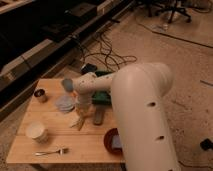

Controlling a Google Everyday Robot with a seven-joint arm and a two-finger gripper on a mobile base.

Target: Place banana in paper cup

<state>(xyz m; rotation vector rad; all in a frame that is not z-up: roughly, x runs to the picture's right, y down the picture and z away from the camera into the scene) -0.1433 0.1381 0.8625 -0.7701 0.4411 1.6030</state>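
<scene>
The pale-yellow banana [77,122] lies on the wooden table [55,137], near its middle. My gripper [82,113] points straight down from the white wrist and sits on the banana's upper end, shut on it. The banana's lower tips stick out below the fingers and rest on the table. The cream-white paper cup [37,131] stands upright at the front left, about a hand's width left of the banana. My large white forearm [142,110] fills the right side and hides the table's right part.
A small metal cup [40,95] stands at the back left. A grey-blue plate [65,103] lies behind the banana, and a flat dark bar [98,117] lies just to its right. A fork [50,151] lies at the front edge. A red bowl [111,140] peeks from under my arm.
</scene>
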